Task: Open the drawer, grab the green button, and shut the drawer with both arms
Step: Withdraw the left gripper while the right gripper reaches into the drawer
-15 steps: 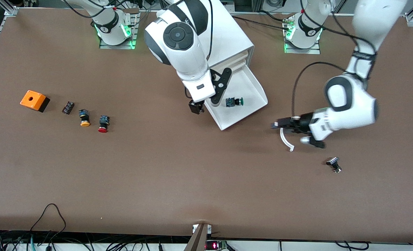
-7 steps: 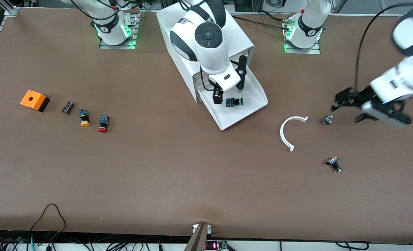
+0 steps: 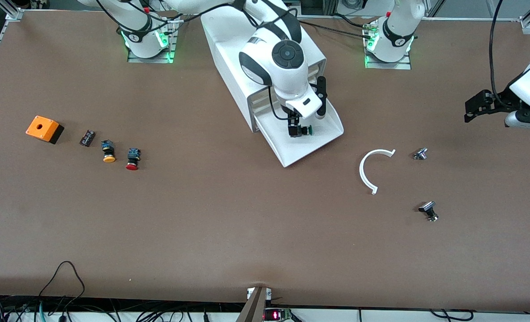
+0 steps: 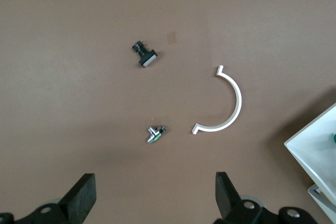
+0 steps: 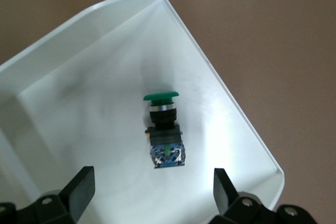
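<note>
1. Where the brown table carries the white box cabinet, the cabinet is seen between the two arm bases.
2. The drawer, lowest of the stack, is pulled out toward the front camera; its tray is also seen in the right wrist view.
3. The right pincer is held above the open drawer, directly over the button; its jaws are spread wide and nothing is gripped.
4. The left pincer is held over the table at the left arm's end, jaws spread wide and empty.
5. A white curved strip is laid on the table, nearer the left arm's end than the drawer.
6. An orange box is placed toward the right arm's end.
7. The button lies on its side on the drawer floor, its green cap showing at.
</note>
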Available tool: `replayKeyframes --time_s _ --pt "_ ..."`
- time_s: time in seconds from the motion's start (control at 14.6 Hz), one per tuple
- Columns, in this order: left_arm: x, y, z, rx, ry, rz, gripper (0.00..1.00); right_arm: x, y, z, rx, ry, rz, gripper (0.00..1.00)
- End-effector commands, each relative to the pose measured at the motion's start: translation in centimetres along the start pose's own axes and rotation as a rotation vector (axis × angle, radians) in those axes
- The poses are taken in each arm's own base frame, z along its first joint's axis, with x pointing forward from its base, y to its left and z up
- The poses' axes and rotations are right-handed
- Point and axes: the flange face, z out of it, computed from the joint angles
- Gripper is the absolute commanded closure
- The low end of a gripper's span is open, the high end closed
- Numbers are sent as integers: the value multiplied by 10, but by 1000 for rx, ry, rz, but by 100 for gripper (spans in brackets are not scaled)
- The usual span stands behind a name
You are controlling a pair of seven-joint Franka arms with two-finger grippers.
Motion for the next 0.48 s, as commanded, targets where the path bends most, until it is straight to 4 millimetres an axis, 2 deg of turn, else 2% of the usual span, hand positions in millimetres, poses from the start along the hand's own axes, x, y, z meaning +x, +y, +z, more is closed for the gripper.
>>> replayKeyframes --time_s 0.0,0.2,0.41 --pt "1 4 0 25 -35 -40 0 3 9 22 -30 6 -14 0" --pt "1 6 1 24 -42 -47 0 3 6 44 -51 -30 -43 0" --pt "1 5 1 23 -42 -52 0 5 1 54 -54 -50 -60 0"
